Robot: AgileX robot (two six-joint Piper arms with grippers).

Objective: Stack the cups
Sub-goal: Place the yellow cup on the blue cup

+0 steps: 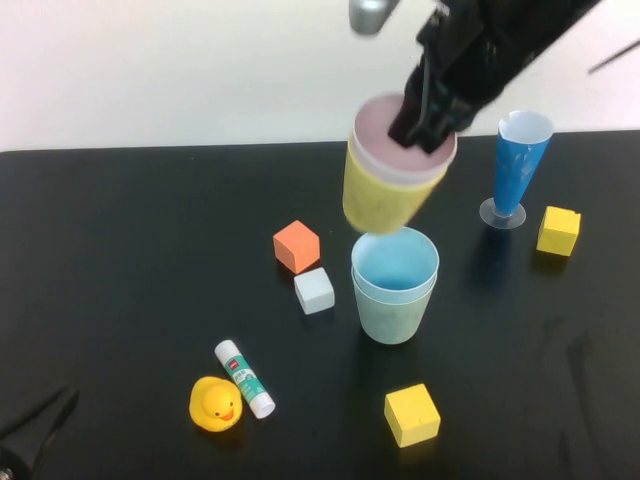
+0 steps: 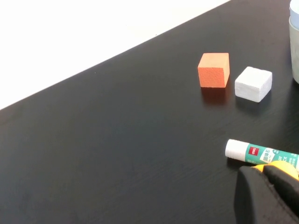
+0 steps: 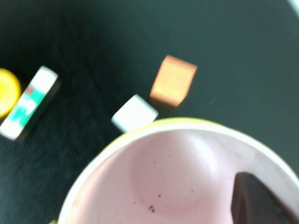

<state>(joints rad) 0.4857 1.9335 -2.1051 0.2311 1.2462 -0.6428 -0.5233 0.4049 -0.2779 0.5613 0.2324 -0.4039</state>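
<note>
High view: right hand grips the rim of the pale pink plastic tumbler nested in the yellow plastic tumbler, lifted above the light blue plastic tumbler nested in the pale green plastic tumbler on the black tabletop. Only joining both pairs remains. Left hand is parked closed, empty, at the near left corner.

One nested cup pair hangs above another nested pair, blocks left.

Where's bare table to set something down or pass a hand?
Free: the whole stretch left of the orange cube, and the near right corner beyond the yellow cube. Crowded: the centre, where the right end effector holds the pink-in-yellow cups above the blue-in-green cups.
</note>
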